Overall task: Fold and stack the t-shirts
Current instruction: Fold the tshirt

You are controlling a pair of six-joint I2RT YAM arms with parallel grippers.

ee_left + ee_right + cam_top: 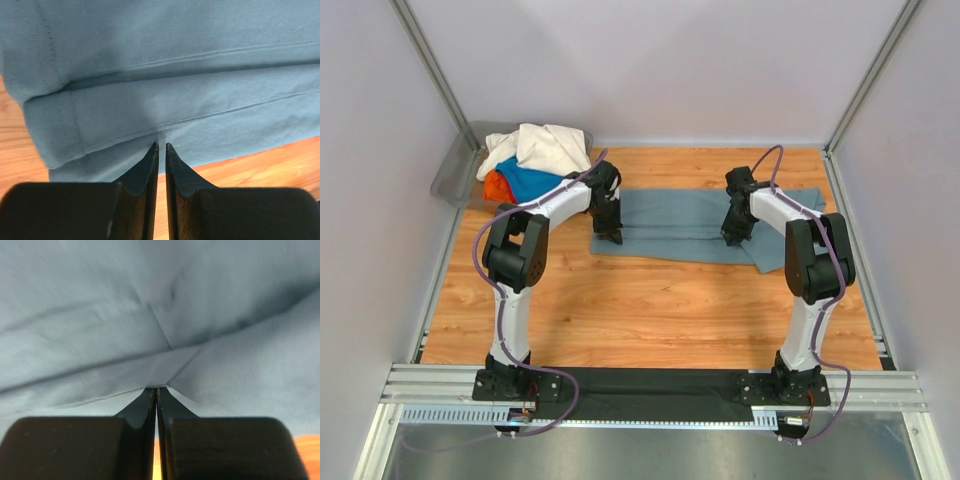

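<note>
The slate grey-blue t-shirt [680, 218] lies folded into a long strip across the far middle of the wooden table. My left gripper [610, 234] is at the strip's left front edge. In the left wrist view the left gripper [161, 145] is shut, pinching the hem of the layered grey-blue t-shirt [175, 75]. My right gripper [732, 238] is at the strip's right part. In the right wrist view the right gripper [156, 389] is shut on the grey-blue t-shirt [150, 305], with creases drawn into its tips. Cream-white [548, 146], bright blue [528, 180] and red-orange [496, 186] t-shirts lie piled at the far left.
A grey plastic bin [458, 165] at the far left corner holds the shirt pile. White walls and metal frame posts close in the table [640, 310] on three sides. A black strip runs along the near edge between the arm bases.
</note>
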